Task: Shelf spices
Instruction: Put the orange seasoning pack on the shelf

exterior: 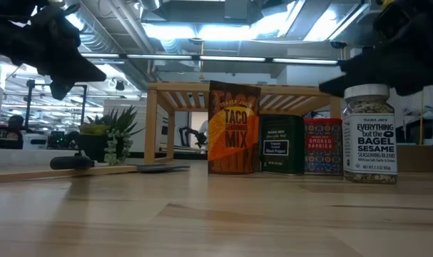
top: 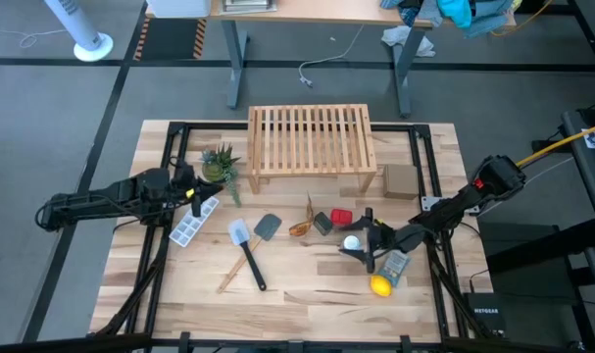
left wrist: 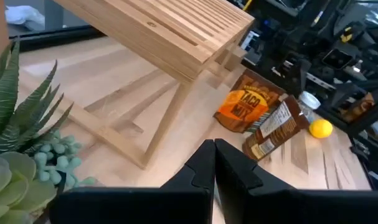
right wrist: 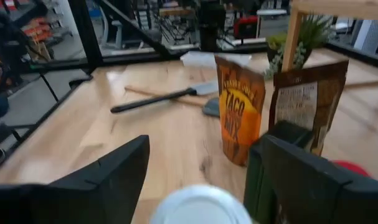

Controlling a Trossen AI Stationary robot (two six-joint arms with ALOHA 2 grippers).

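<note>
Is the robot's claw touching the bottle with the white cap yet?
Apart. In the right wrist view, the right gripper is open, with a finger on each side of the bottle's white cap and bare table showing in the gaps between.

I see the wooden shelf (top: 312,145) standing at the table's twelve o'clock, its slatted top bare. The spices cluster toward its five o'clock, all upright on the planks. In the low view I read a Taco Mix packet (exterior: 233,128), a dark green box of black pepper (exterior: 281,145), a red smoked paprika box (exterior: 322,146), and a clear white-capped bagel seasoning bottle (exterior: 369,135) in a row. A second packet (right wrist: 307,99) stands behind the first.
</note>
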